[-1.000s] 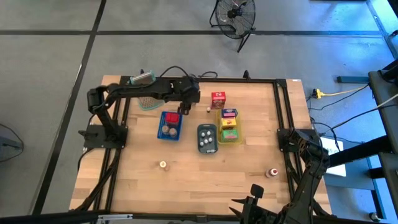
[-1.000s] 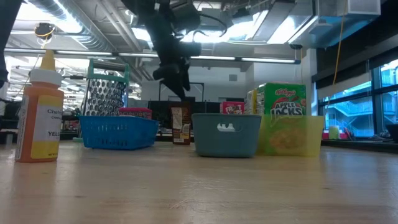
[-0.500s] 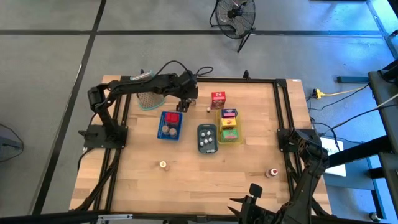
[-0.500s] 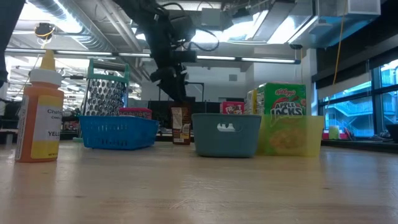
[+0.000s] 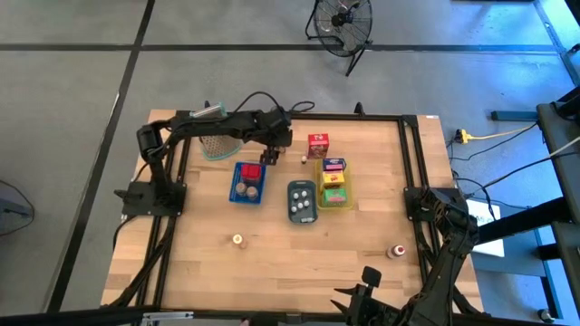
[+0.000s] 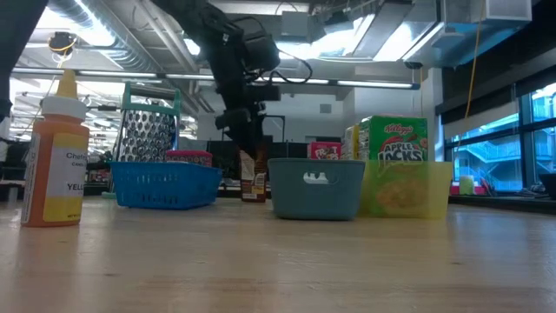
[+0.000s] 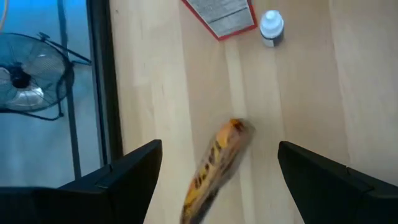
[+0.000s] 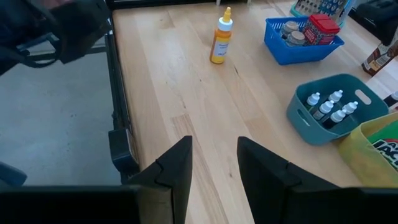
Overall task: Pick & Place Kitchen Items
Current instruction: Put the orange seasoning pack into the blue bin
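1 change: left end effector (image 5: 269, 159) moved lower, open above brown bottle (image 7: 214, 163).

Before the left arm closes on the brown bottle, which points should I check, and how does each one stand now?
1. Left gripper open: ok, fingers wide apart.
2. Brown bottle lined up between the fingers: ok in the left wrist view; not yet gripped.
3. Bottle upright: ok in the low view.
4. Neighbours apart from the bottle: ok, the red carton and the small white-capped bottle are clear of it.
5. Free room in the blue tray: cannot tell, it already holds several items.
6. Right gripper out of the way: ok, empty at the table's near right edge.
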`<state>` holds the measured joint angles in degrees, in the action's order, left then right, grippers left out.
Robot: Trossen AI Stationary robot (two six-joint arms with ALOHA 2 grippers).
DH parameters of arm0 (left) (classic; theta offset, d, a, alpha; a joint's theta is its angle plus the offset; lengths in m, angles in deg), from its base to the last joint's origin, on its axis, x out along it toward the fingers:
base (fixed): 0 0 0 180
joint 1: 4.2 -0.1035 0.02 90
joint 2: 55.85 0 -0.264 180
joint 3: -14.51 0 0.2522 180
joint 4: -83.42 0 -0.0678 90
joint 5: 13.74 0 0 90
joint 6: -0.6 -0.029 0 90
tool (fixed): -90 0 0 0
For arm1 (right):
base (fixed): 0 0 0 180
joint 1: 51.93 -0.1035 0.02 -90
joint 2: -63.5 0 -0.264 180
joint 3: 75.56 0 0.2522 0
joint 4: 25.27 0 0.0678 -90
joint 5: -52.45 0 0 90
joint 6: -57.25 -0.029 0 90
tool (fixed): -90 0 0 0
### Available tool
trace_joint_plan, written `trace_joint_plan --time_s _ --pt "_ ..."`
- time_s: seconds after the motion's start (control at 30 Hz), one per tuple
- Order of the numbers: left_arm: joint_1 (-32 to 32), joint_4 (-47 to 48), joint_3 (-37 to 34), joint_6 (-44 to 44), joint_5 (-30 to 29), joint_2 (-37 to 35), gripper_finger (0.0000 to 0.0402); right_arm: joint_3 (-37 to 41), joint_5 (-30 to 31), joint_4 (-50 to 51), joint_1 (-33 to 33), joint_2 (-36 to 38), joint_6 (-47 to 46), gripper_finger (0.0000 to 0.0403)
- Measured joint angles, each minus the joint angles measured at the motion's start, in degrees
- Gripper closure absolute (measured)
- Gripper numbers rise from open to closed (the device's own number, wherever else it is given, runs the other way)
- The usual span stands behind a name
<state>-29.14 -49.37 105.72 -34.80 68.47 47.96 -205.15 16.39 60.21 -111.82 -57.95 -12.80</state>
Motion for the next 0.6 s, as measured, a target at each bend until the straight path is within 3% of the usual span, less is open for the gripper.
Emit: trace_joint_plan --time_s 0.6 --pt "-2.3 -1.6 -0.1 1.1 0.3 2.7 0.0084 0.0 -0.1 0.0 0.3 0.0 1.0 0.0272"
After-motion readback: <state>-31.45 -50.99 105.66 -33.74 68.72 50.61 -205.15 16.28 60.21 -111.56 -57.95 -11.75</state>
